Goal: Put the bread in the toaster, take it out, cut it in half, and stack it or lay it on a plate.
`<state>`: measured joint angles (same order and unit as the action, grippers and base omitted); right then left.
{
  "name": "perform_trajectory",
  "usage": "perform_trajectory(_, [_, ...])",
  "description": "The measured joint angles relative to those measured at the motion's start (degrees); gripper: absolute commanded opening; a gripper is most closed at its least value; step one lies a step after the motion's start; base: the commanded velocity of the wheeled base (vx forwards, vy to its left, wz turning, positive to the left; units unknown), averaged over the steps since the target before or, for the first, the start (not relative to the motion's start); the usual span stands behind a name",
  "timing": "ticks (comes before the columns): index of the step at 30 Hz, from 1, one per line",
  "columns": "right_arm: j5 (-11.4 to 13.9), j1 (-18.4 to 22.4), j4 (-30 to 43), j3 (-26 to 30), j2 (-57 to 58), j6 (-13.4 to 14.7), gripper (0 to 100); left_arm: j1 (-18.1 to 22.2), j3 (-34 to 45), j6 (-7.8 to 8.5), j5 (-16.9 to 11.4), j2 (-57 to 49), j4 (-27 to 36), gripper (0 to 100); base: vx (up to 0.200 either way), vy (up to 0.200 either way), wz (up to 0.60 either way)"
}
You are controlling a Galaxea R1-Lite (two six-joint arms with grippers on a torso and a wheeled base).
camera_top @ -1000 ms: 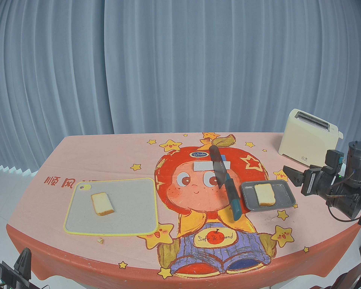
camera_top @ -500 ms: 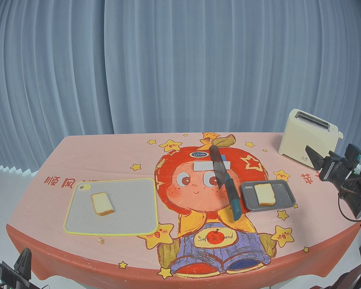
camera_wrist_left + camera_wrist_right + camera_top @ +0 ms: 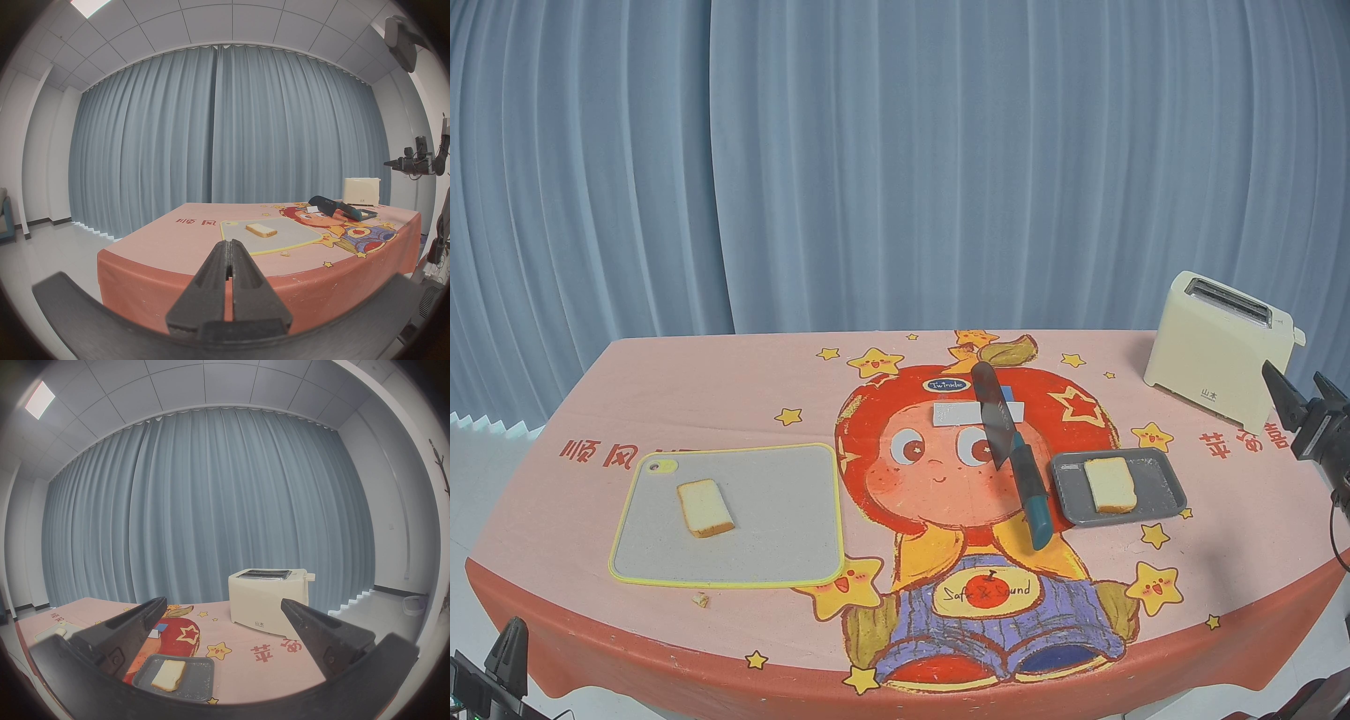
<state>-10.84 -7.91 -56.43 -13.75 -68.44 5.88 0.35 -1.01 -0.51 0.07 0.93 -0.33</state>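
One piece of bread lies on the grey, yellow-rimmed cutting board at the table's left. A second piece of bread lies on the grey plate right of centre, also seen as bread on the plate. The cream toaster stands at the far right. A knife with a teal handle lies between board and plate. My right gripper hangs open at the table's right edge, beside the toaster. My left gripper is shut, low off the table's left front corner.
A small white and blue card lies under the knife blade. A crumb sits on the cloth in front of the board. A blue curtain hangs behind the table.
My right gripper has drawn back to the right and up, away from the plate, toward the table's right edge. The bread pieces, knife and left gripper have stayed in place.
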Motion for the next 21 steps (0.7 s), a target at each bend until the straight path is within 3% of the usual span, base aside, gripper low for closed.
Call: perform_trajectory(21, [1.4, 4.5, 1.0, 2.6, 10.5, -2.8, 100, 0.0, 0.0, 0.00, 0.0, 0.0, 0.0, 0, 0.000, 0.000, 0.00])
